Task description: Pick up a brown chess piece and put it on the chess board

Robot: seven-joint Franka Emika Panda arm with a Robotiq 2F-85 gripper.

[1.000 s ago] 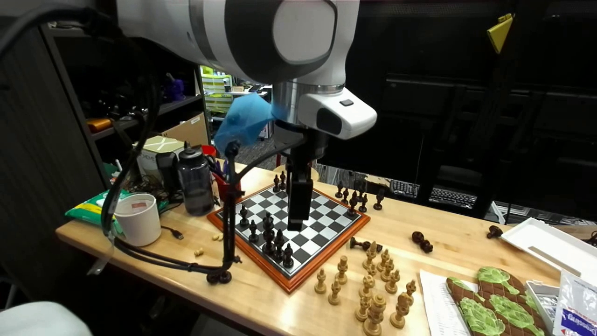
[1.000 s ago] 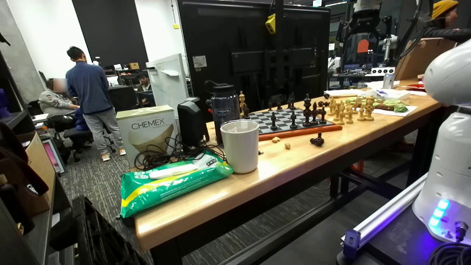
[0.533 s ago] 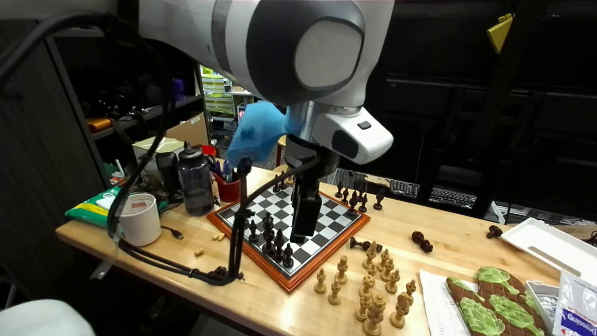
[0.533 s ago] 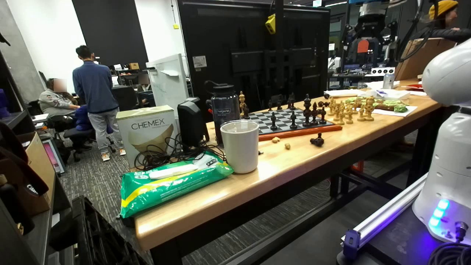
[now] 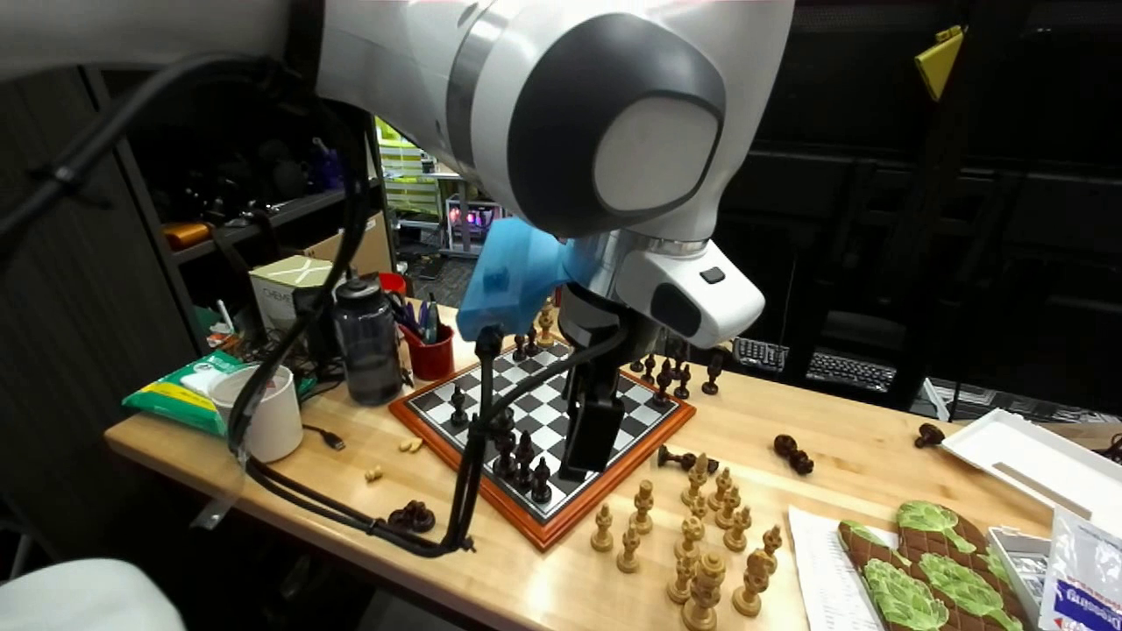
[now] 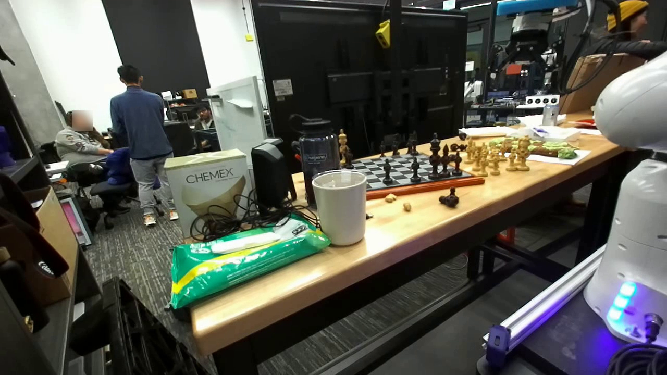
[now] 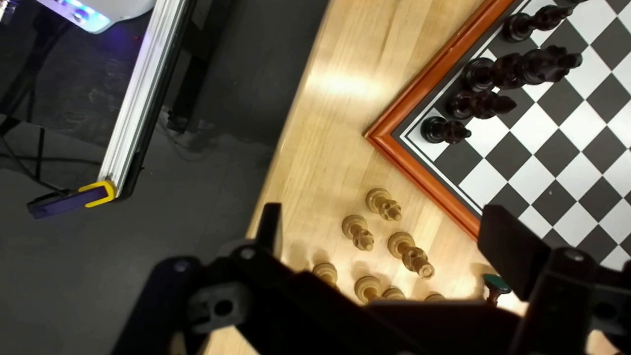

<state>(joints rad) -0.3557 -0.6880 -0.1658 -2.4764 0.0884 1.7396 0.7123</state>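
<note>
In the wrist view we see that the end effector has its two fingers spread widely apart. Between them we look down on the worktop, where several light tan pieces are standing. In both exterior views the end effector hangs in the air, and in an exterior view we see the white robot arm above it.

The chess board, with its reddish-brown frame, lies flat on the worktop; in this same view the end effector hides a part of it from us. The dark brown chess pieces are many, and we cannot tell which one the task means. Several of them stand upright on the board, in a group along one edge. Others are on the worktop: a lying dark piece is just beside the frame, close to the tan ones, and a tipped dark piece rests near the worktop's edge.

Near the board we find also a water bottle and a red pen cup. A green packet lies just beside a white cup, and a CHEMEX box stands behind the packet.
</note>
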